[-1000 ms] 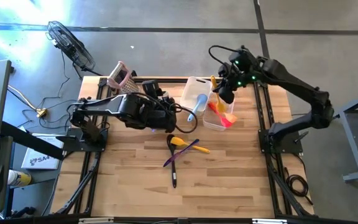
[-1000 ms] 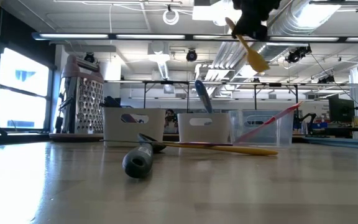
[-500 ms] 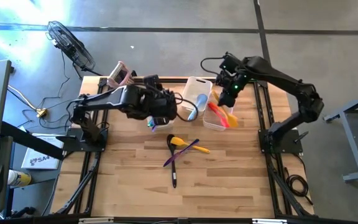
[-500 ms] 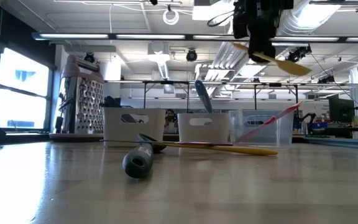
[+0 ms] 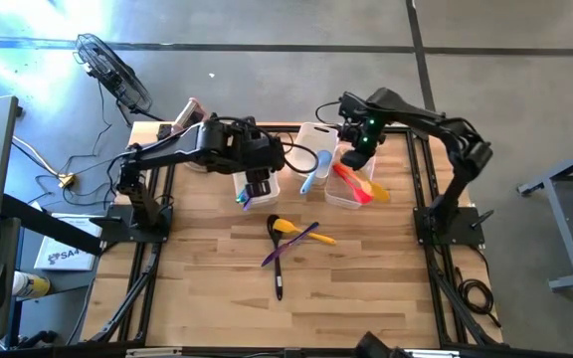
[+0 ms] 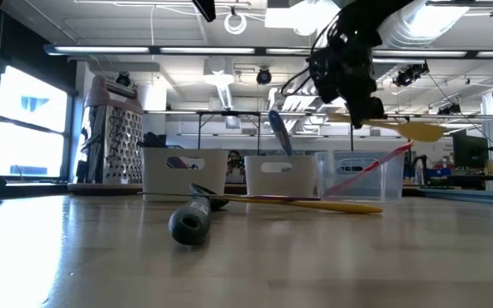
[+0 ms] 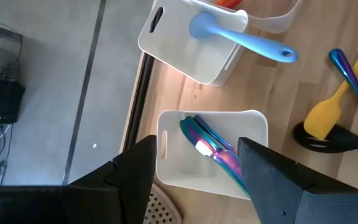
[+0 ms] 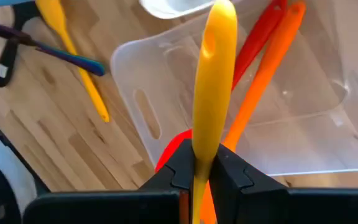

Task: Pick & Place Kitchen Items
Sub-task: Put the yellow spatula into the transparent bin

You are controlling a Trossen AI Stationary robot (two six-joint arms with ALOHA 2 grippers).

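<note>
My right gripper [image 5: 354, 157] hangs over the clear right tub [image 5: 338, 196], shut on a yellow utensil [image 8: 214, 81] that lies almost level in the low view [image 6: 400, 128]. A red utensil [image 8: 260, 37] and an orange one [image 8: 272, 62] lean in that tub. My left gripper [image 7: 196, 146] is open above the white left tub [image 7: 166, 134], which holds iridescent purple utensils [image 7: 216, 152]. A blue spoon [image 5: 313, 171] leans out of the middle tub [image 5: 311, 139]. On the table lie a yellow spatula [image 5: 290, 227], a purple utensil [image 5: 288, 246] and a black spoon [image 5: 276, 264]. My right gripper pinches the yellow utensil by its handle [image 8: 201, 152] between the two fingers. The utensil lies crosswise to the fingers. It is lifted clear, nearly level, with its broad free end [image 6: 422, 133] out over the clear tub.
A pink-topped metal grater [image 5: 195, 119] stands at the far left of the table, behind the tubs. The three tubs sit in a row near the far edge. Bare wood stretches across the near half of the table [image 5: 296, 318].
My right gripper has come down toward the clear tub and tipped, so the yellow utensil has swung from hanging downward to almost level. My left gripper has come down a little and turned, staying above the left tub.
</note>
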